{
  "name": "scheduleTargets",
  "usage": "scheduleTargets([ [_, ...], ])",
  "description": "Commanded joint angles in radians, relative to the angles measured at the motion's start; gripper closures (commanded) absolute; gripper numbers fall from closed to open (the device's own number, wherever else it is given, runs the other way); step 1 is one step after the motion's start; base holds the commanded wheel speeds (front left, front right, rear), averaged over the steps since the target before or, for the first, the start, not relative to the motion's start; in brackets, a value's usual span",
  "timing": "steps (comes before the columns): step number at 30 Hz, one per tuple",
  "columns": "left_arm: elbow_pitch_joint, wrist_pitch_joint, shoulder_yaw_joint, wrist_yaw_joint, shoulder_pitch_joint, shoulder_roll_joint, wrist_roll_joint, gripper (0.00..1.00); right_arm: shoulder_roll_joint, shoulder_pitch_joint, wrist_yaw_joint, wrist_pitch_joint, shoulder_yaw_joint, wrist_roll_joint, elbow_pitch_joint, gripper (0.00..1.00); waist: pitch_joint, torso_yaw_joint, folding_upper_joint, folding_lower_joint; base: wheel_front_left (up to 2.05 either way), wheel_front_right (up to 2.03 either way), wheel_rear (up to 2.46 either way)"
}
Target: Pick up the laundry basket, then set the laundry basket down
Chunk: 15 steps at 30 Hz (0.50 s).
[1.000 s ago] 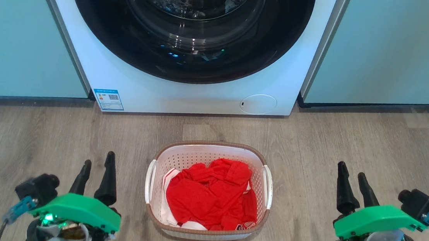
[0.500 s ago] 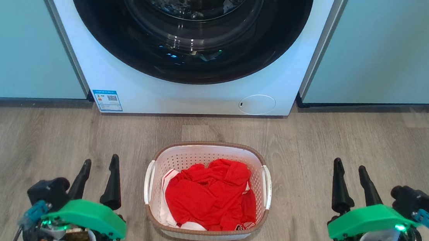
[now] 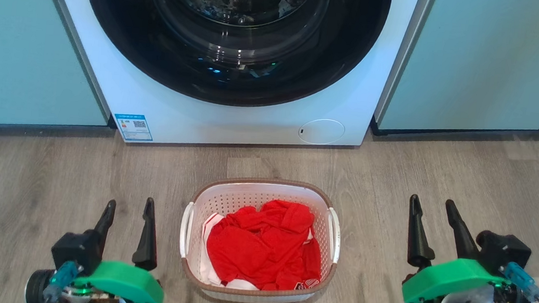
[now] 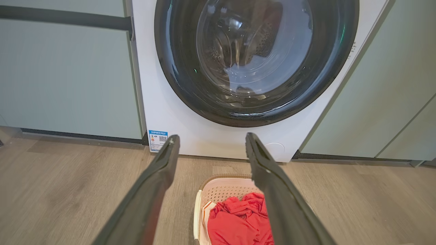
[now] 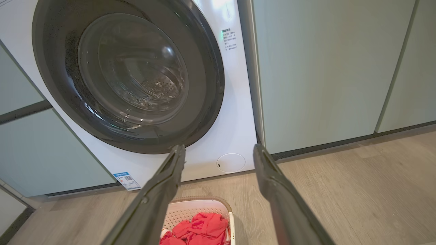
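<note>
The laundry basket (image 3: 246,194), white and perforated with a brown rim, stands on the wood floor in front of the washing machine, holding red clothes (image 3: 264,244). My left gripper (image 3: 129,205) hovers open just left of the basket's left handle (image 3: 186,229), apart from it. Further off to the right of the right handle (image 3: 336,235), my right gripper (image 3: 432,206) is open and holds nothing. In the left wrist view the basket (image 4: 218,189) lies low between the fingers (image 4: 160,177). The right wrist view has the basket (image 5: 197,206) at its bottom edge.
A white washing machine (image 3: 194,120) with its dark round door (image 3: 231,36) stands right behind the basket. Pale green cabinets (image 3: 482,62) flank it on both sides. Bare wood floor (image 3: 492,176) stretches around the basket.
Both grippers have drawn inward toward the basket and each has turned a little. The left gripper's fingers have stayed wide open. The basket has stayed in place.
</note>
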Motion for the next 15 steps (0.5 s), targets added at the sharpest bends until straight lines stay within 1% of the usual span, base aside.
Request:
scheduleTargets([
  [1,-0.043,-0.015,0.023,0.007,-0.027,0.013,0.031,0.0,-0.011,-0.031,-0.001,-0.015,0.026,-0.031,-0.042,0.0,0.0,0.0,0.0,0.0,0.0,0.0,0.0],
  [15,-0.041,-0.056,0.024,0.008,-0.01,0.003,0.187,0.0,-0.013,-0.027,-0.001,-0.056,0.058,-0.19,-0.051,0.0,-0.001,-0.002,0.0,0.0,0.0,0.0,0.0],
])
